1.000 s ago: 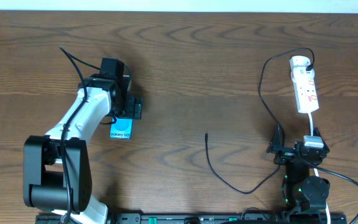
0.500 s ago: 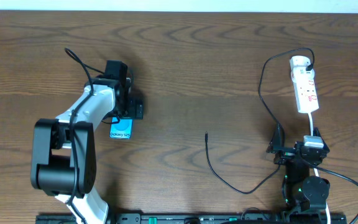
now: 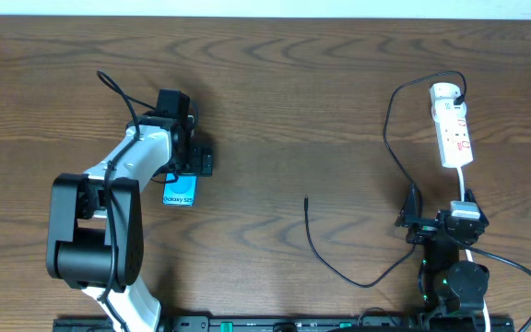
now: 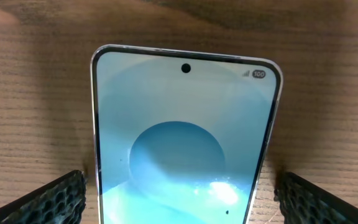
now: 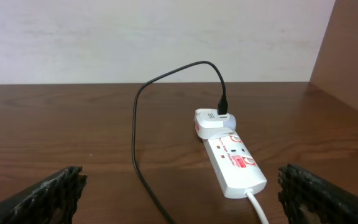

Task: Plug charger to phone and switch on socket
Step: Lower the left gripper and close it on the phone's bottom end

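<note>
Left gripper (image 4: 179, 200) straddles the flat smartphone with light blue screen (image 4: 185, 143), jaws spread wide, gripping nothing. Right gripper (image 5: 179, 194), likewise released, faces the white power strip (image 5: 235, 162). The thin black charger cable (image 3: 307, 217) lies loose on the brown wooden table (image 3: 265, 92), well apart from the smartphone. An uneven squeeze could skid the smartphone.

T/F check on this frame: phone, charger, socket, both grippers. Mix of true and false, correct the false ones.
1. The phone lies screen up between the open fingers of the left gripper. True.
2. The charger has its small tip plugged into the phone. False: the tip lies loose on the table, well apart from the phone.
3. The charger's black plug sits in a white adapter at the end of the socket. True.
4. The right gripper is shut on the socket. False: it is open and short of the socket, touching nothing.
</note>
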`<state>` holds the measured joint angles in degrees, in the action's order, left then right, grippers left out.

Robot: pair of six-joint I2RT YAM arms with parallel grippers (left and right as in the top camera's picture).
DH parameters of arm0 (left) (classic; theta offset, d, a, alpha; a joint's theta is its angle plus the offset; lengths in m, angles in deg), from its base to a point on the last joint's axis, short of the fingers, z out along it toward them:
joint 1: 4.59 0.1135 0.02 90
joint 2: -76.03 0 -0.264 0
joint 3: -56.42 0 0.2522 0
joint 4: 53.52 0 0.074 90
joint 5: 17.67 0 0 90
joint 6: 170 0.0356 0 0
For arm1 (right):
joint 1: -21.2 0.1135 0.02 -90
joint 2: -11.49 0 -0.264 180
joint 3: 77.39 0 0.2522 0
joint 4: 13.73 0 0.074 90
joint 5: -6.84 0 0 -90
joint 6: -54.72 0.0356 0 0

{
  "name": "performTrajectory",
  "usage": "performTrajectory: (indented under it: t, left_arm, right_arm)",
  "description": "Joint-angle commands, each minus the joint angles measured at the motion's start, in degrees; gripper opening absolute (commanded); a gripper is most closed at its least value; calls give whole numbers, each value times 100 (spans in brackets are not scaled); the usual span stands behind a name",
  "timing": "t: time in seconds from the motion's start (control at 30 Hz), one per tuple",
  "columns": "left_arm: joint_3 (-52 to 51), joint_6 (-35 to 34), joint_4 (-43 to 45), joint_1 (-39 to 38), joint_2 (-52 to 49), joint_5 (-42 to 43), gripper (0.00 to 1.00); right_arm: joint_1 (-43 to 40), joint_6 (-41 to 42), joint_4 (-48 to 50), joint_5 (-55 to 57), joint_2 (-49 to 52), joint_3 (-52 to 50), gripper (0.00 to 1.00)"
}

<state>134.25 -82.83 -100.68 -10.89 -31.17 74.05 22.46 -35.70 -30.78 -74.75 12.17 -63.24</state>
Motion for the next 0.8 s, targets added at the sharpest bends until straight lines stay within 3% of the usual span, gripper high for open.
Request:
performTrajectory:
  t: [0.0, 0.77]
  left_arm:
    - [-63, -74, -52, 17, 4, -90, 98]
    - [-66, -68, -234, 17, 4, 192, 98]
  right_arm:
    - [-42, 61, -28, 0, -26, -4, 99]
    - [-44, 61, -28, 0, -26, -4, 99]
